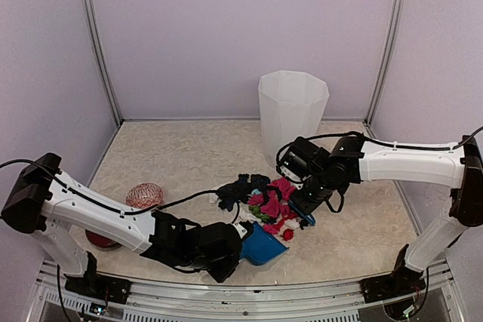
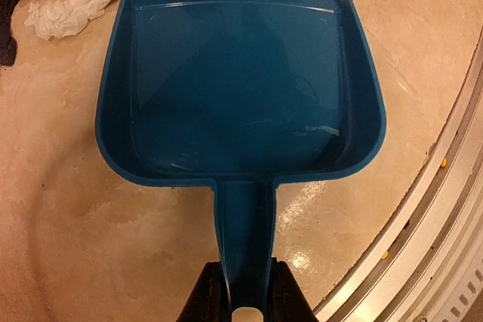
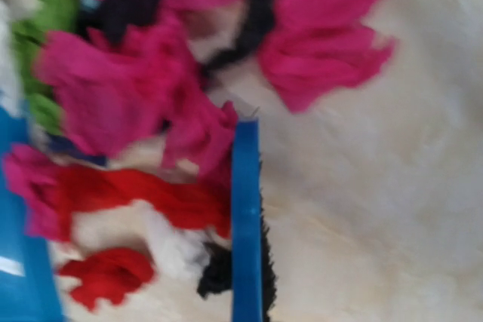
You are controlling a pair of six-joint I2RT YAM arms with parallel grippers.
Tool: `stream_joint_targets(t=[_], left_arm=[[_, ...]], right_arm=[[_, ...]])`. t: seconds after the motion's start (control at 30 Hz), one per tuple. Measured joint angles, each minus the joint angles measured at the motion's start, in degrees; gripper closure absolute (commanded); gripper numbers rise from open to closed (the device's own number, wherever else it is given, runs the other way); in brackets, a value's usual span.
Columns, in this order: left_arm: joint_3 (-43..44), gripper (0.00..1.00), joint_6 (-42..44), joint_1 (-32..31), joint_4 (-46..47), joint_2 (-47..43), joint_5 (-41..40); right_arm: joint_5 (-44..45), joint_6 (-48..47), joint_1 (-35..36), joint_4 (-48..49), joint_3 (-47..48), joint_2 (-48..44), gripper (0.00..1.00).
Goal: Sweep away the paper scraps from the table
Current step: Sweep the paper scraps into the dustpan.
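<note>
Left gripper (image 2: 243,293) was clenched on the handle of the dustpan (image 2: 241,73), whose mouth faced away from it and lay flat on the table (image 2: 68,246). Just beyond the pan's front lip lay the paper scraps (image 1: 268,203), heaped between the two grippers, with none in the pan. Right gripper (image 1: 306,203) was closed on the brush (image 3: 246,216), bristles down on the heap's side away from the pan. To sweep well, I judged the lip needed pressing flat so nothing slid beneath. The brush needed a low stroke toward the left gripper, gathering the white scrap (image 2: 83,1) lying ahead and left of it.
</note>
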Motion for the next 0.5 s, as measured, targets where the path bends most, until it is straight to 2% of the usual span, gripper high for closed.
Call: stream_joint_targets(t=[0.3,0.5], left_arm=[[0.3,1.0,0.9,3.1,2.9,2.0,2.6],[0.3,1.0,0.7,5.1,4.7,2.4,3.3]], right_arm=[[-1.6,4.4,6.3,-3.8,10.2,6.8,1.0],[-3.6,6.5,8.8,-5.2,14.7,8.2,1.0]])
